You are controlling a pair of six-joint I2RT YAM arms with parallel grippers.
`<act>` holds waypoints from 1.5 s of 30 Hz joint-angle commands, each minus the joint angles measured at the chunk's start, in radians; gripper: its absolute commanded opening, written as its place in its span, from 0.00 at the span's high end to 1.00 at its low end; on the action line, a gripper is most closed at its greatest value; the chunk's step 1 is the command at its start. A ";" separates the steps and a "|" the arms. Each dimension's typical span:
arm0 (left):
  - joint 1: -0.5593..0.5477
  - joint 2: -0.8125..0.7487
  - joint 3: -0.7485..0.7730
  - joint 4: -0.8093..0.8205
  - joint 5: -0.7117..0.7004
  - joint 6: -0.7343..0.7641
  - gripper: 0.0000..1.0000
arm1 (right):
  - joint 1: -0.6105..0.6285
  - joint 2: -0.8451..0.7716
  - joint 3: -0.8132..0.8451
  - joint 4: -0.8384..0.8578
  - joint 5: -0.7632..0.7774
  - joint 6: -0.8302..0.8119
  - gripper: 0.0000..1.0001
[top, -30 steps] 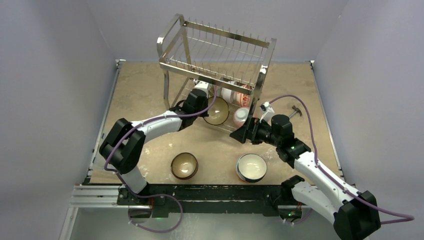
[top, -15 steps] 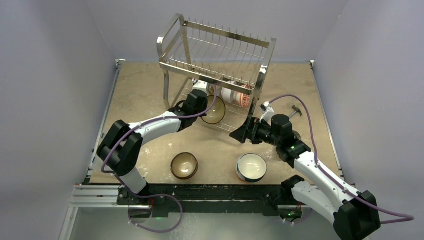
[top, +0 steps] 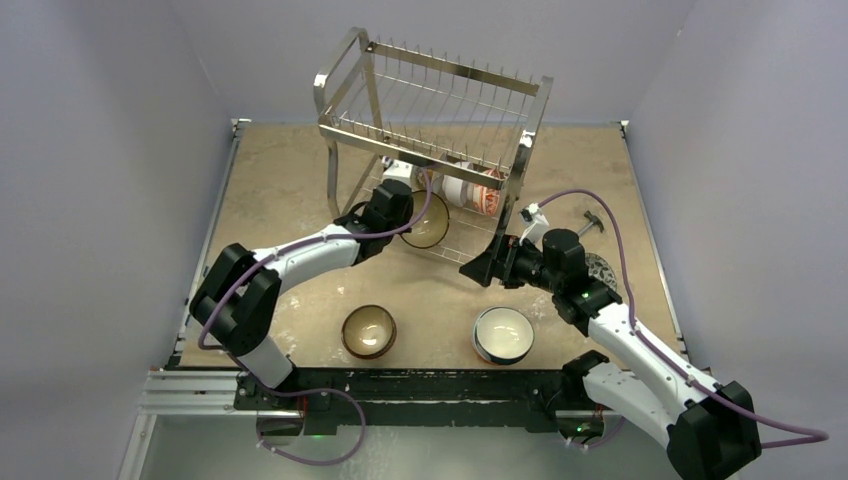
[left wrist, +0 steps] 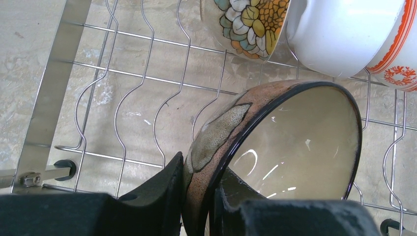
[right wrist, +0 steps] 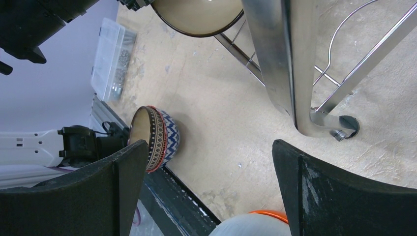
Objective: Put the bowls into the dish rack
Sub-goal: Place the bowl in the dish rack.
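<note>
The chrome dish rack [top: 420, 152] stands at the back. My left gripper [top: 409, 220] [left wrist: 200, 168] is shut on the rim of a brown bowl [top: 432, 226] [left wrist: 295, 137] with a cream inside, tilted on the lower tier's wires [left wrist: 133, 88]. Behind it lean a floral bowl [left wrist: 251, 22] and a white bowl with orange pattern [left wrist: 344, 34] [top: 478, 192]. My right gripper [top: 472, 270] [right wrist: 209, 147] hangs open and empty by the rack's front right leg [right wrist: 285, 59]. A blue-patterned bowl [right wrist: 160, 135] [top: 368, 331] and a cream-lined bowl [top: 502, 334] sit near the front edge.
A white, orange-rimmed bowl [right wrist: 255, 225] shows at the bottom edge of the right wrist view, close under that gripper. A speckled round thing [top: 602, 268] peeks out right of the right forearm. A small metal tool [top: 592, 222] lies at the right.
The white bowl seen by the rack's front right corner a second ago no longer shows there. A speckled round thing has appeared beside the right forearm. The left gripper shifted slightly with its bowl.
</note>
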State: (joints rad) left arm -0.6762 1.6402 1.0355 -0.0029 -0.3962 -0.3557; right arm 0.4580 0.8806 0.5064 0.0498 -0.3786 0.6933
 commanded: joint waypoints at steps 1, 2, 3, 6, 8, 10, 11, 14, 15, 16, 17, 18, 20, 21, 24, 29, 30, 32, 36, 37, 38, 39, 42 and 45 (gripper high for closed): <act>-0.001 -0.088 0.009 0.063 0.004 -0.016 1.00 | 0.002 -0.010 0.029 0.019 0.012 -0.018 0.02; -0.001 -0.093 0.009 0.063 0.007 -0.019 1.00 | 0.003 -0.009 0.030 0.019 0.012 -0.017 0.02; 0.000 -0.100 0.007 0.063 0.011 -0.025 1.00 | 0.002 -0.009 0.030 0.020 0.011 -0.017 0.02; 0.000 -0.123 0.002 0.063 0.035 -0.044 1.00 | 0.002 -0.008 0.030 0.023 0.009 -0.016 0.02; -0.002 -0.144 -0.004 0.063 0.055 -0.064 1.00 | 0.003 -0.008 0.031 0.025 0.007 -0.015 0.02; -0.001 -0.168 -0.016 0.069 0.085 -0.081 1.00 | 0.003 -0.006 0.033 0.028 0.005 -0.015 0.02; 0.000 -0.179 -0.023 0.073 0.103 -0.096 1.00 | 0.002 -0.006 0.035 0.030 0.004 -0.014 0.02; -0.003 -0.215 -0.054 0.078 0.151 -0.133 1.00 | 0.002 -0.001 0.034 0.040 -0.008 -0.010 0.02; -0.005 -0.227 -0.067 0.080 0.159 -0.145 1.00 | 0.002 0.001 0.034 0.044 -0.012 -0.008 0.02; -0.007 -0.236 -0.080 0.081 0.165 -0.156 1.00 | 0.002 0.004 0.032 0.049 -0.017 -0.006 0.02; -0.011 -0.247 -0.089 0.080 0.171 -0.164 1.00 | 0.002 0.006 0.030 0.057 -0.023 -0.004 0.02; -0.014 -0.256 -0.100 0.080 0.176 -0.173 1.00 | 0.002 0.010 0.029 0.061 -0.027 -0.002 0.02; -0.022 -0.276 -0.117 0.080 0.192 -0.189 1.00 | 0.003 0.014 0.028 0.070 -0.037 0.001 0.02; -0.027 -0.284 -0.123 0.078 0.198 -0.196 1.00 | 0.002 0.016 0.027 0.073 -0.042 0.001 0.02; -0.054 -0.308 -0.135 0.079 0.209 -0.219 1.00 | 0.002 0.025 0.026 0.084 -0.053 0.002 0.02; -0.126 -0.331 -0.133 0.081 0.203 -0.241 1.00 | 0.002 0.040 0.020 0.114 -0.068 0.007 0.02; -0.143 -0.332 -0.130 0.080 0.200 -0.244 1.00 | 0.002 0.044 0.018 0.123 -0.070 0.010 0.02; -0.175 -0.333 -0.122 0.072 0.188 -0.245 1.00 | 0.002 0.054 0.018 0.134 -0.078 0.012 0.03; -0.228 -0.338 -0.121 0.080 0.178 -0.263 1.00 | 0.004 0.064 0.016 0.151 -0.084 0.012 0.06; -0.239 -0.338 -0.119 0.085 0.182 -0.266 1.00 | 0.002 0.067 0.014 0.156 -0.088 0.012 0.08; -0.247 -0.336 -0.120 0.090 0.188 -0.267 1.00 | 0.002 0.069 0.012 0.160 -0.092 0.013 0.10; -0.253 -0.338 -0.122 0.095 0.198 -0.270 1.00 | 0.002 0.073 0.012 0.164 -0.097 0.012 0.14; -0.255 -0.345 -0.132 0.095 0.209 -0.295 1.00 | 0.003 0.078 0.010 0.172 -0.108 0.011 0.45; -0.256 -0.374 -0.152 0.103 0.207 -0.319 0.83 | 0.002 0.069 0.004 0.168 -0.105 0.012 0.90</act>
State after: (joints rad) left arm -0.9318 1.3571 0.8780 -0.0471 -0.1959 -0.6003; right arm 0.4541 0.9585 0.5007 0.1696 -0.4423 0.7052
